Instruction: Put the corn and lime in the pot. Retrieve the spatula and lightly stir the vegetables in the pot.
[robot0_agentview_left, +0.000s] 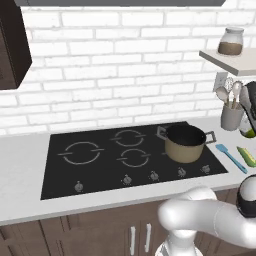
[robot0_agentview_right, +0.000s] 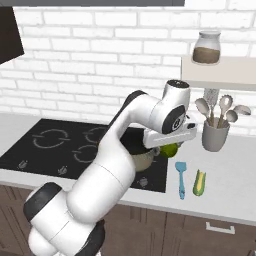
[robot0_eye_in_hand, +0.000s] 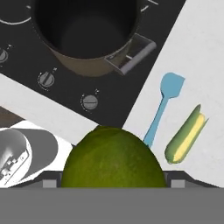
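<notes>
The small round green lime (robot0_eye_in_hand: 113, 158) is gripped between the jaws of the gripper (robot0_agentview_right: 170, 148), raised beside the tan, black-lined pot (robot0_eye_in_hand: 87, 35). Carriage over the pot's mouth and release are judged next.

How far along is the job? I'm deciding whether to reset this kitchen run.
Nothing is in the pot yet; its black inside is bare. In hand: the gripper holds the lime lifted above the counter, beside the pot. Left: drop the lime in, then fetch the corn, lying on the counter next to the spatula, then take the spatula and stir.
</notes>
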